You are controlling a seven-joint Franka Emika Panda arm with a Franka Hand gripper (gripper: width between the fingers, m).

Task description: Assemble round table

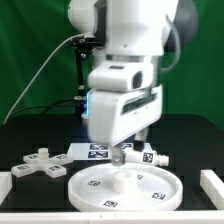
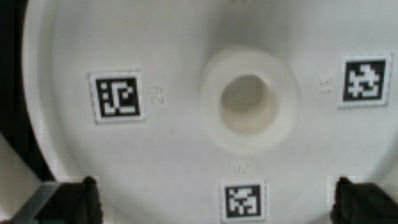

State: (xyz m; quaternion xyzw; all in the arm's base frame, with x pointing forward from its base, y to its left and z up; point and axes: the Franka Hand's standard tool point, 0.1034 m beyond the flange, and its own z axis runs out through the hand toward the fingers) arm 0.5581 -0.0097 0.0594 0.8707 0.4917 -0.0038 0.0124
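Lying beyond the round disc are cross foot, leg, marker board.

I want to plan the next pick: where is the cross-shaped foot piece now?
In the exterior view, the cross-shaped foot piece lies at that view's left, just beside the round disc.
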